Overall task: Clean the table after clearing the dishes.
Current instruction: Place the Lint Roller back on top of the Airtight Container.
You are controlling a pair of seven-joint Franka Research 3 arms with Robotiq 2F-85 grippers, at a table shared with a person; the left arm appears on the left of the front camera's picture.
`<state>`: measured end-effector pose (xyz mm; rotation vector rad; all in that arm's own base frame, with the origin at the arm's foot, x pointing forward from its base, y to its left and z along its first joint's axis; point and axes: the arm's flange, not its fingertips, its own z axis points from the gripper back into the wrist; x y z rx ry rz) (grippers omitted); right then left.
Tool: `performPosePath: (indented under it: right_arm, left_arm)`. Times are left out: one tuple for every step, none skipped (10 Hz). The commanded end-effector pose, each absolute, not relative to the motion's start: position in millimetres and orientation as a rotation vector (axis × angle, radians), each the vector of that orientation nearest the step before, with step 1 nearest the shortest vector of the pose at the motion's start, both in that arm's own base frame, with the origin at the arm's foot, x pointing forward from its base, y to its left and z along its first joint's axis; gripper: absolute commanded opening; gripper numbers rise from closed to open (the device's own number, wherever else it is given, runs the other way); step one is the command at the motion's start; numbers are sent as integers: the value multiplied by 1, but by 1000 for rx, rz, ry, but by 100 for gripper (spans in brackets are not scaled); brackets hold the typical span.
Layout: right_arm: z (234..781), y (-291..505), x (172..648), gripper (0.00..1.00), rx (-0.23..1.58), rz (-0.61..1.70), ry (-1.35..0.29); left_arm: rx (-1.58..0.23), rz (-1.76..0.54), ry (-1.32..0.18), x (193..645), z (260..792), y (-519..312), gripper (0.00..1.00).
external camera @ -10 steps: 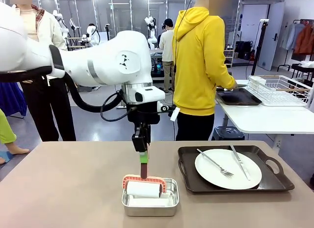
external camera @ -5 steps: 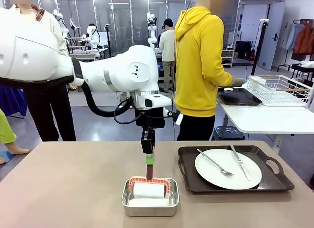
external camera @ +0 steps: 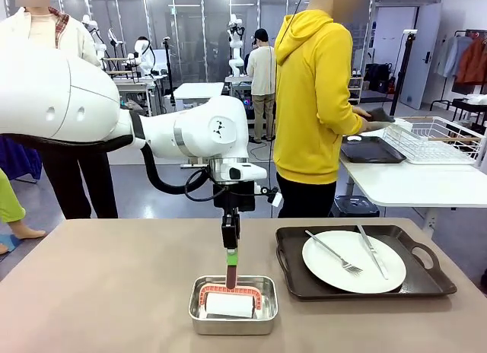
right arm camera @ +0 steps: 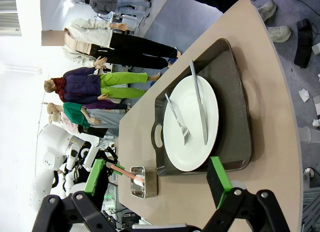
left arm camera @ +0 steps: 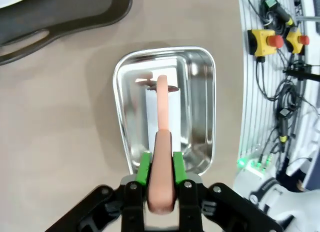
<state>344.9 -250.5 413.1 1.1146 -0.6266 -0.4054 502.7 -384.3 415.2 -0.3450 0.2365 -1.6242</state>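
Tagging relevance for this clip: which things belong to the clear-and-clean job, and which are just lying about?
Job: table; plate, fork and knife on tray; roller in pan, held by left pincer.
Lying about: side table, wire basket, yellow button boxes.

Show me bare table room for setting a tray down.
Barest: the table left of the steel pan, out to its edge. A narrow strip separates pan and tray. Crowded: the tray's side, and over the pan, where the left gripper holds the roller.
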Motion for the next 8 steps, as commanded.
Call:
performPosePath:
  right_arm:
    - [415, -250, 343, 100, 1114, -384, -630]
    - [415, -250, 343, 100, 1114, -384, -630]
    - [415, -250, 343, 100, 1114, -384, -630]
    - [415, -250, 343, 100, 1114, -384, -630]
    - [415, -250, 343, 100, 1114, -384, -630]
    - [415, -250, 343, 100, 1114, -384, -630]
    - [415, -250, 343, 100, 1114, -384, -630]
    - [415, -250, 343, 100, 1114, -384, -630]
  left_arm:
    - [-338, -1585, 268, 507, 427, -385, 59]
    - [-340, -1582, 260, 508, 432, -385, 95]
    - [-336, -1588, 249, 509, 436, -385, 98]
    - [-332, -1582, 242, 511, 439, -384, 100]
    - [-329, -1574, 230, 512, 441, -383, 100]
    - [-332, -1570, 202, 513, 446, -379, 100]
    - [-341, -1593, 215, 513, 438, -384, 100]
    - [-341, -1593, 215, 513, 438, -384, 100]
